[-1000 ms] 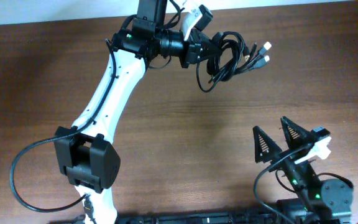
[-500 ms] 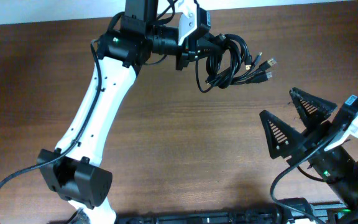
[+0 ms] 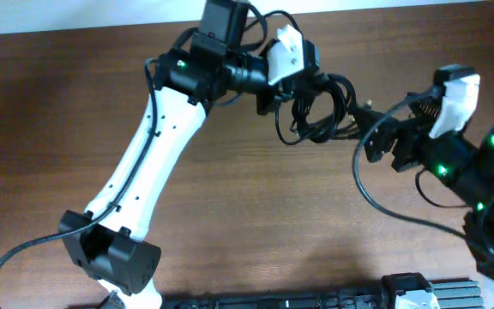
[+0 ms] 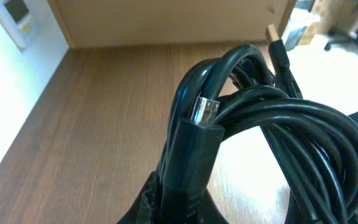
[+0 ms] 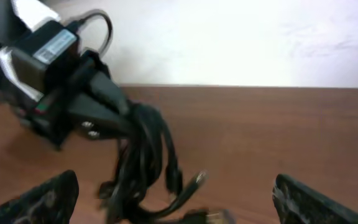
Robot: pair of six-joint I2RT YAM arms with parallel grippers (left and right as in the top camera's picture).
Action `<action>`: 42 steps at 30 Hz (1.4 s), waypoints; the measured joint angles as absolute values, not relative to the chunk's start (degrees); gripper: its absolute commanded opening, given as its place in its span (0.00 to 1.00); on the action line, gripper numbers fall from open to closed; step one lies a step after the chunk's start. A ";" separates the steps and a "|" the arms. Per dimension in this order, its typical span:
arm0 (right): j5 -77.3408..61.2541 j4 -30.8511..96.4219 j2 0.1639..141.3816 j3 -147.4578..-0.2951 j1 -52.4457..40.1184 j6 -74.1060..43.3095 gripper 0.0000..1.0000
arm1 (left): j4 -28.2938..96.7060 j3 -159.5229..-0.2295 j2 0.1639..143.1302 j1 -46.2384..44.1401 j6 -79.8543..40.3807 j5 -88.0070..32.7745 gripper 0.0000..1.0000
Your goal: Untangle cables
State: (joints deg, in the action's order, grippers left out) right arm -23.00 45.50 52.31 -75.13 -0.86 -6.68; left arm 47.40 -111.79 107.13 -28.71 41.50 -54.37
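The cables (image 3: 320, 107) are a looped bundle of thin black cords hanging above the brown table, with plug ends pointing right. My left gripper (image 3: 292, 84) is shut on the bundle's left side. In the left wrist view the cables (image 4: 272, 124) fill the frame, a silver-tipped plug (image 4: 204, 112) rises between the pads, and the left gripper (image 4: 185, 211) pinches just below it. My right gripper (image 3: 382, 137) is open just right of the plug ends. In the right wrist view the cables (image 5: 143, 162) hang ahead of the open right gripper (image 5: 182, 205), inside its left finger (image 5: 45, 199).
The white left arm (image 3: 153, 146) slants across the table from its base (image 3: 114, 257) at the lower left. The right arm's body (image 3: 478, 172) sits at the right edge. A pale wall (image 5: 241, 37) backs the table.
My right arm swung up from the lower right to just beside the bundle's plug ends, still open. The left gripper shifted slightly right with the cables held.
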 measured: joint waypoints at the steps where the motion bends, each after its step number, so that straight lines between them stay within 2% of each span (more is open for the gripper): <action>1: -22.70 46.30 53.41 -75.35 -0.86 -4.01 0.99 | 47.99 -111.79 106.98 -29.67 42.50 -53.32 0.00; 9: -13.45 48.03 57.06 -75.55 -0.89 1.93 0.99 | 51.18 -111.85 105.10 -31.68 46.02 -51.11 0.00; 21: -12.45 50.78 60.69 -75.61 -0.89 2.79 0.99 | 52.95 -111.87 105.10 -34.92 48.69 -50.59 0.00; 25: -4.40 50.43 60.69 -75.66 -1.58 6.11 0.98 | 53.06 -111.87 105.10 -35.09 48.66 -52.07 0.00; 31: 6.81 44.51 60.60 -75.66 -2.59 10.76 0.99 | 54.04 -112.31 102.91 -35.29 48.64 -51.81 0.00; 42: 10.28 34.74 60.60 -75.66 -2.61 13.98 0.99 | 56.40 -113.21 101.67 -35.14 48.90 -50.50 0.00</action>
